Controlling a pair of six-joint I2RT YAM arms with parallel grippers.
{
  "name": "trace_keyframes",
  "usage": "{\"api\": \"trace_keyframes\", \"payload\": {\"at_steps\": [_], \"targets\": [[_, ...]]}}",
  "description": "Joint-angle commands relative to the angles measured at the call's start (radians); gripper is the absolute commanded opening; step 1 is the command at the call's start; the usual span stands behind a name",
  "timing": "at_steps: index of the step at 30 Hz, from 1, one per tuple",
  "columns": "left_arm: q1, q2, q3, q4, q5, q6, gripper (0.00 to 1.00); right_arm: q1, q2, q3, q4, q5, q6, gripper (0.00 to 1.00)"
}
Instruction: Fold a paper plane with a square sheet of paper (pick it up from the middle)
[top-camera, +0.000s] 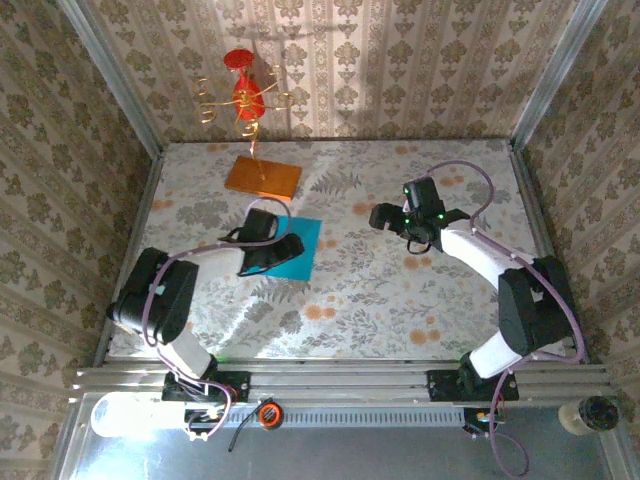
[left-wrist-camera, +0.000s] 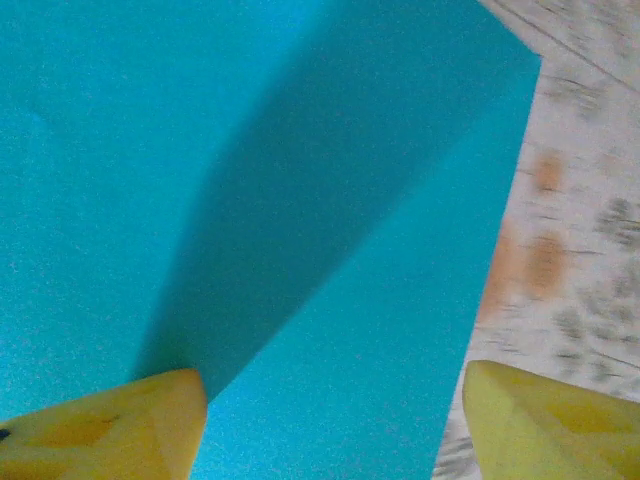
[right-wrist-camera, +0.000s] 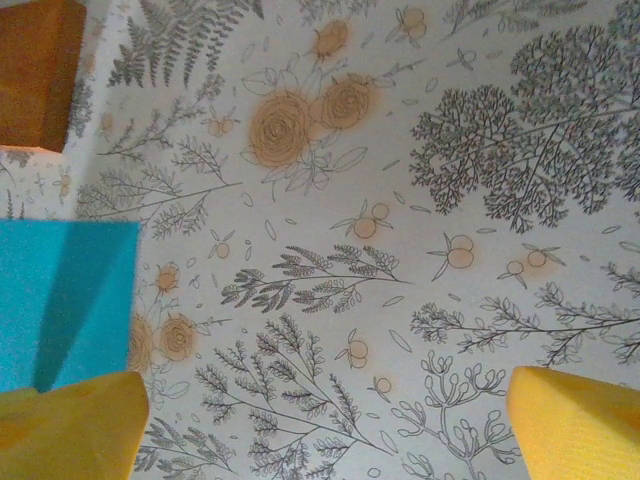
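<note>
Where the square sheet of paper (top-camera: 306, 240) lies flat on the tabletop (top-camera: 400, 290), just short of the orange slab (top-camera: 262, 177): left tool (left-wrist-camera: 330, 430) low over it, jaws apart, straddling one edge. Right tool (right-wrist-camera: 330, 430) spread wide, sheet well off to its left; left arm nearer.

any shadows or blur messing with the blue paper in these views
Left wrist: a broad dark shadow band crosses the square sheet of paper diagonally, and the table print beside it looks smeared. Right wrist: the print is sharp, and a shadow darkens part of the sheet. Top external: patchy bright light on the table, glare on the near-left metal rail.
</note>
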Motion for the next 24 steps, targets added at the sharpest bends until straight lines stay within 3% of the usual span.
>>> {"api": "trace_keyframes", "payload": {"at_steps": [1,7,14,17,24], "targets": [[-0.111,0.118,-0.014,0.058,0.079,-0.217,0.68,0.020,0.040,0.041,-0.061,-0.038,0.034,0.90],[-0.212,0.156,0.035,0.190,0.087,-0.347,0.61,0.077,0.097,0.065,-0.082,-0.113,0.033,0.75],[-0.163,0.049,0.031,0.191,0.135,-0.303,0.58,0.154,0.195,0.121,-0.091,-0.227,0.078,0.39],[-0.097,-0.001,0.011,0.158,0.164,-0.248,0.58,0.211,0.240,0.157,-0.097,-0.241,0.088,0.32],[-0.007,-0.085,0.016,-0.041,0.145,-0.108,0.62,0.273,0.348,0.229,-0.171,-0.177,0.070,0.29]]}}
